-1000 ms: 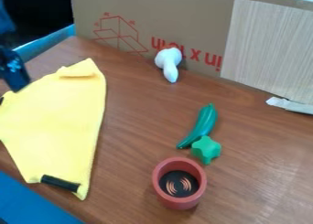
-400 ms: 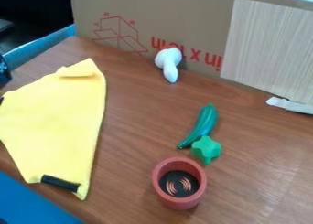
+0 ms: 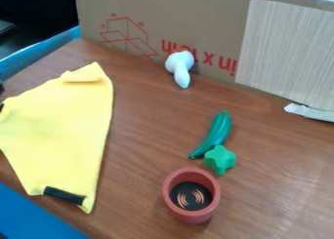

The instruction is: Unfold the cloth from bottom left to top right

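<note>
A dark sliver of my gripper [image 3: 1, 87] shows at the left edge, just above the left end of the cloth. The yellow cloth [image 3: 62, 130] lies on the left part of the table, its left side cut off by the view's edge. Its top corner is folded over in a small flap, and a black strip sits near its bottom corner. Slight creases run through the cloth by the left edge.
Right of the cloth are a red cup [image 3: 171, 201], a green star-shaped piece [image 3: 219, 158], a green toy vegetable [image 3: 219, 130] and a white toy [image 3: 180, 69]. Cardboard [image 3: 196, 18] stands along the back of the wooden table [image 3: 147, 135].
My gripper has moved left and slightly down, almost out of view. The cloth by the left edge has creased a little; the rest of it lies as before.
</note>
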Controlling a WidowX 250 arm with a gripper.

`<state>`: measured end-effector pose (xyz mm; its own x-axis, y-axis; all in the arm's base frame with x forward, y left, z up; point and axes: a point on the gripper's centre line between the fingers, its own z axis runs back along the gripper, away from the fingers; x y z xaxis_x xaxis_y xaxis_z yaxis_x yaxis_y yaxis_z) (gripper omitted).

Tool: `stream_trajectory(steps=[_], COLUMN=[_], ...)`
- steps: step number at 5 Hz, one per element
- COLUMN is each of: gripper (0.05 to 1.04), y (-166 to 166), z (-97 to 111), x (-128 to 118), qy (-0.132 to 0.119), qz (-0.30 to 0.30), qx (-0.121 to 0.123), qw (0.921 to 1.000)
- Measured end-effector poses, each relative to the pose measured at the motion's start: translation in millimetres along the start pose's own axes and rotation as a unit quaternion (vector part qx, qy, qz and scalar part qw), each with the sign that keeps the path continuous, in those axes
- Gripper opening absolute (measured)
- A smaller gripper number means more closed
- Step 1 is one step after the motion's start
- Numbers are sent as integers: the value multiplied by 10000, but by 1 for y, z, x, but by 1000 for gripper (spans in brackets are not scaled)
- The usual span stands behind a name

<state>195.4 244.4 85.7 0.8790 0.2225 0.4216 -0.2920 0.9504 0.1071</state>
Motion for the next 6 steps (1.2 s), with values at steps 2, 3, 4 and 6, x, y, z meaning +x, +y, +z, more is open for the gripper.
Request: stream_trajectory(steps=[2,3,4,6], gripper=[1000,1000,1000,1000], y=[8,13,12,6], z=[-17,-31,-38,-57], x=[-7,-12,-16,-18], qy=[-120,-73,-36,109], qz=[472,585,655,730], qx=[-46,63,111,168], qw=[9988,9982,9978,9971])
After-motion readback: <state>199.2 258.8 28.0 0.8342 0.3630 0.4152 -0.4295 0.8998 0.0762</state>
